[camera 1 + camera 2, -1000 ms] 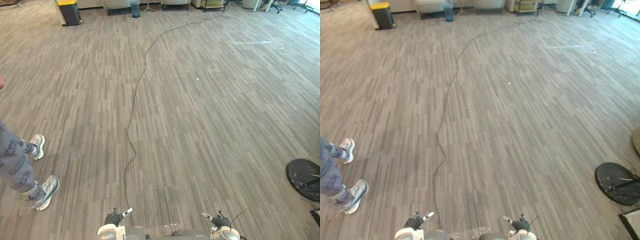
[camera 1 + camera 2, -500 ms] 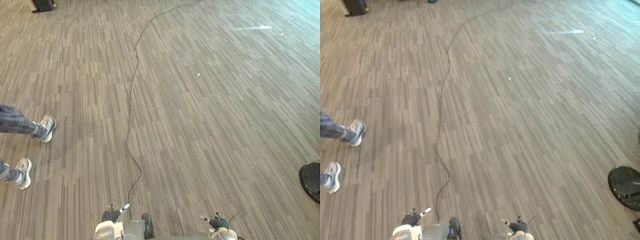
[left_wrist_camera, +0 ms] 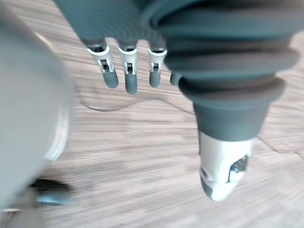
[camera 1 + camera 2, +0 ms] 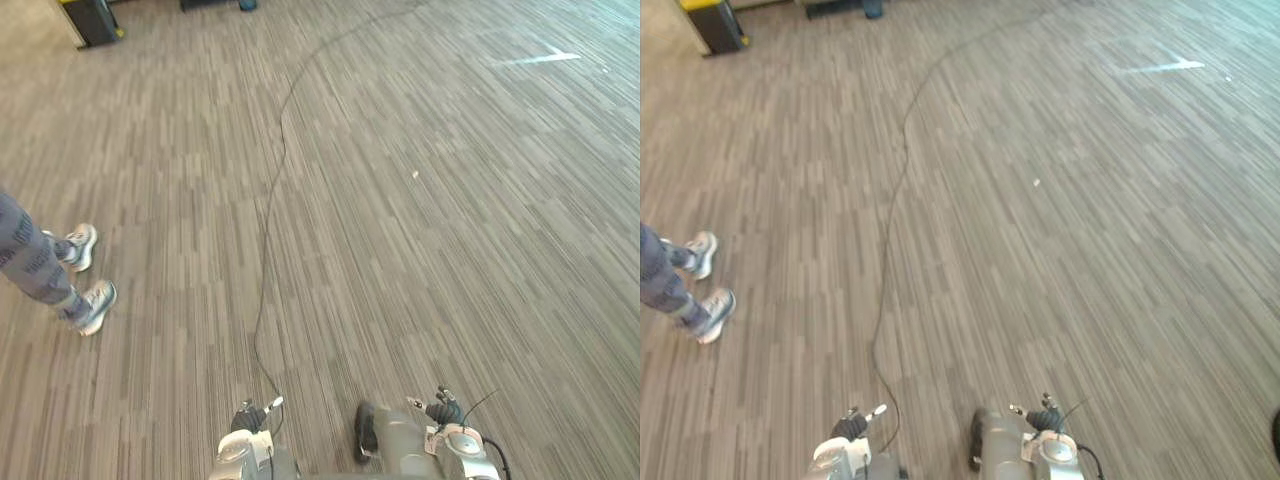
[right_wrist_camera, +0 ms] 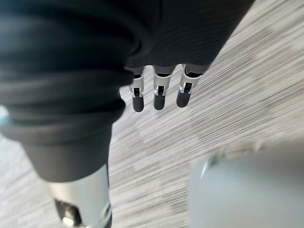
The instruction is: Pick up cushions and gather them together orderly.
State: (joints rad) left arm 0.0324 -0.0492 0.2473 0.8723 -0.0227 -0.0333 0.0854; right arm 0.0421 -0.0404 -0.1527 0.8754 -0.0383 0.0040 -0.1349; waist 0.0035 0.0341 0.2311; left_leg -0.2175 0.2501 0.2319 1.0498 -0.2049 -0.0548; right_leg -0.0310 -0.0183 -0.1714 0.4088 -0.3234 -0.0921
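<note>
Well, close by, the left hand (image 3: 128, 78) hangs down with its fingers (image 3: 109, 76) straight and loose, and it holds nothing. The right hand (image 5: 160, 95) hangs the same way, loose and with nothing in it. So no cushion is in a hand, and I cannot tell where the cushions lie. Under both hands is the grey striped floor (image 4: 400, 260). A bit further, on the robot's left, a person's shoes (image 4: 96, 305) stand on the floor, near the left hand but apart from it. Further on, a tiny white speck (image 4: 415, 175) sits about the middle of the floor. Far off on the right there is a white mark (image 4: 545, 57) on the floor, and far off on the left stands a black bin with a yellow lid (image 4: 97, 22). I think the job is only at its start, and the step now is to go and find a cushion. To do that well, the robot should look around slowly, walk with small steady steps, and stay away from the person's feet. It should leave both hands loose until a cushion is right in front of it, then stop close before it reaches down.
</note>
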